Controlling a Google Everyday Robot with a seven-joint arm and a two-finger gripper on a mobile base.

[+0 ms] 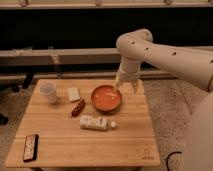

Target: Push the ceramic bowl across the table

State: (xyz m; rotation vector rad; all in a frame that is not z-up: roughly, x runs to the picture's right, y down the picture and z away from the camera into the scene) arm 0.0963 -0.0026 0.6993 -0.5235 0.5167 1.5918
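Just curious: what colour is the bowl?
The bowl is orange, camera view; pincer at its far rim.

Gripper [124,87], smooth off-white plastic-looking shell, sits at far rim of ceramic bowl [106,98]. Bowl's glazed orange, glossy inside. Table [75,142]: pale wood planks, matt. Cup [49,92] translucent plastic. Bottle [95,122] white w/ slight sheen.

Warm, fairly dim light falls from above on the table [60,145], while the band across the top of the frame is nearly black. The end effector [125,86], just right of centre at the table's far edge, is lit pale, and shadows are soft.
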